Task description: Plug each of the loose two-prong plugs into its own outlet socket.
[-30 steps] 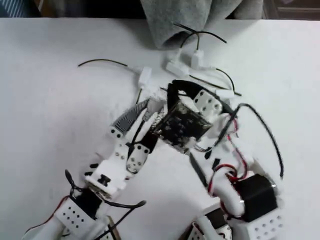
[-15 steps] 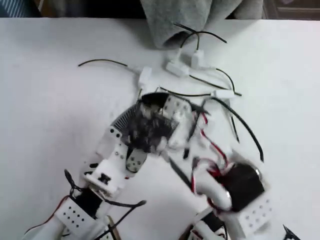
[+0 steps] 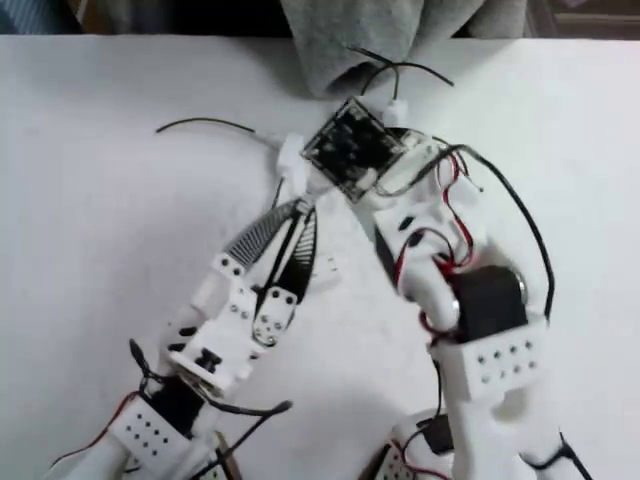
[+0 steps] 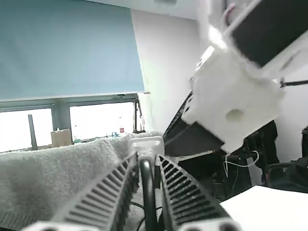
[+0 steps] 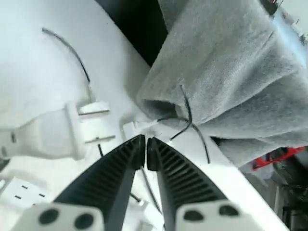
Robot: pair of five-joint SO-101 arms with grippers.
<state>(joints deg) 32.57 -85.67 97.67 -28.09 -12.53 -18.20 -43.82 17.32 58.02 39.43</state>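
Observation:
My left gripper (image 4: 147, 156) is shut on a white plug (image 4: 147, 143), whose black cord runs back between the ribbed fingers. In the high view that gripper (image 3: 300, 203) sits mid-table, just short of a loose white plug (image 3: 290, 155) with a thin black cord. My right gripper (image 5: 145, 140) is shut with nothing in it. It hovers above a white two-prong plug (image 5: 48, 132) and a white outlet socket (image 5: 17, 190). The right arm's wrist board (image 3: 350, 150) covers its fingers from above, near the towel's edge.
A grey towel (image 3: 350, 40) hangs over the table's far edge, with black cords (image 3: 400, 70) lying over its near edge. A further white connector (image 3: 395, 115) lies beside the right wrist. The right arm's body and wiring (image 3: 470, 300) take up the near right.
The right arm has swung from over the left gripper out toward the far side by the towel. The left arm has stayed put.

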